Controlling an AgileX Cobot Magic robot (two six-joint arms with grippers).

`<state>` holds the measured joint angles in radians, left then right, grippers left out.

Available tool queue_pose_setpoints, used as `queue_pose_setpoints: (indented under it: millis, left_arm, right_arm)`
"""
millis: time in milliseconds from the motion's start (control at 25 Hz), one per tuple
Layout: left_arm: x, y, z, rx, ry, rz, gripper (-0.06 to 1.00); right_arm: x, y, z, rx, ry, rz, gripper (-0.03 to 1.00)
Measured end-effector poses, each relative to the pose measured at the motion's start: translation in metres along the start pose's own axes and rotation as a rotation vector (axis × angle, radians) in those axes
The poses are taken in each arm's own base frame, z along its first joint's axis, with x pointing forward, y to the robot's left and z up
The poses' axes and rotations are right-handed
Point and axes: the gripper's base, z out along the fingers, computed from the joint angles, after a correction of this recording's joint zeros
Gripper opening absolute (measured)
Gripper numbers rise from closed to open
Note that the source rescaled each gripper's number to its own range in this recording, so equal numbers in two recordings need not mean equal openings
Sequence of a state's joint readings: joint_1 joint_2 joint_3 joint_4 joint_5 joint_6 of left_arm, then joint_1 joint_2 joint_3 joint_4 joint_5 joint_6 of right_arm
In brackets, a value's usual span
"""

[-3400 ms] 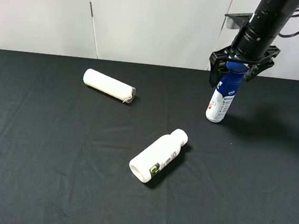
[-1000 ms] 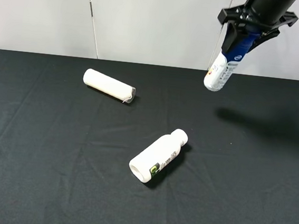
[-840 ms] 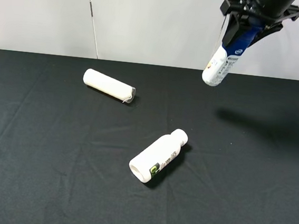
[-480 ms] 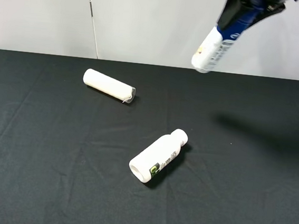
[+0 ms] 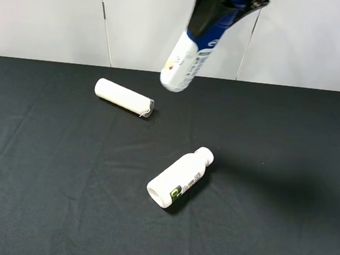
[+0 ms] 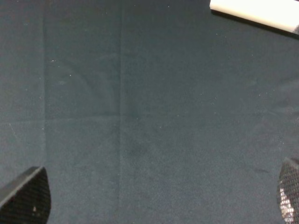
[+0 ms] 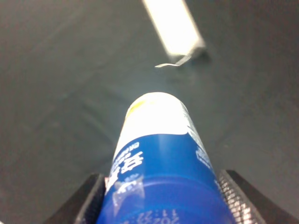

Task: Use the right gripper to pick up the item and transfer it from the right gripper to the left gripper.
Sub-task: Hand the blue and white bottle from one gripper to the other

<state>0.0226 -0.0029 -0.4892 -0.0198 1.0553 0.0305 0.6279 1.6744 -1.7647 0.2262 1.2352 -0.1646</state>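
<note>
Right gripper is clamped on the blue cap of the item, its 2 fingers either side. Item is airborne, tilted, base down-left, right of the white tube. Left gripper is spread wide, holding nothing, well above the black table. White bottle lies mid-table.

One blue-capped bottle, one all-white bottle, one white tube

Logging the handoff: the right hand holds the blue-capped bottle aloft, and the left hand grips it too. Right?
No. The left wrist view shows the left hand open over the cloth, gripping nothing. The right hand does hold the blue-capped bottle aloft.
</note>
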Motion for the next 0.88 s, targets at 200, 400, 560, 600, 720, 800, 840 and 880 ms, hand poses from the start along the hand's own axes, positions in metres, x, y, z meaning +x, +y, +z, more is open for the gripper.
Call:
queue_pose_setpoints:
  millis: [200,400,560,600,720,800,840,880]
  left_arm:
    - [0.000,0.000,0.000,0.000,0.000,0.000,0.93]
    - [0.000,0.000,0.000,-0.001,-0.003,0.000,0.93]
    - [-0.001,0.000,0.000,-0.003,-0.007,0.001,0.93]
    - [-0.001,0.000,0.000,-0.003,-0.007,0.001,0.93]
    - [-0.001,0.000,0.000,-0.005,-0.007,0.002,0.93]
    - [-0.001,0.000,0.000,-0.005,-0.009,0.002,0.93]
    - [-0.001,0.001,0.000,-0.007,-0.009,0.002,0.93]
    - [-0.001,0.001,0.000,-0.007,-0.009,0.003,0.93]
  right_arm:
    - [0.002,0.029,0.007,-0.069,0.017,-0.101,0.04]
    - [0.014,0.042,0.021,-0.134,0.072,-0.170,0.04]
    - [0.018,0.046,0.026,-0.191,0.083,-0.220,0.04]
    - [0.018,0.047,0.026,-0.208,0.079,-0.232,0.04]
    - [0.017,0.051,0.025,-0.250,0.060,-0.284,0.04]
    - [0.017,0.053,0.025,-0.272,0.050,-0.308,0.04]
    - [0.017,0.054,0.025,-0.279,0.045,-0.322,0.04]
    - [0.017,0.054,0.025,-0.288,0.041,-0.331,0.04]
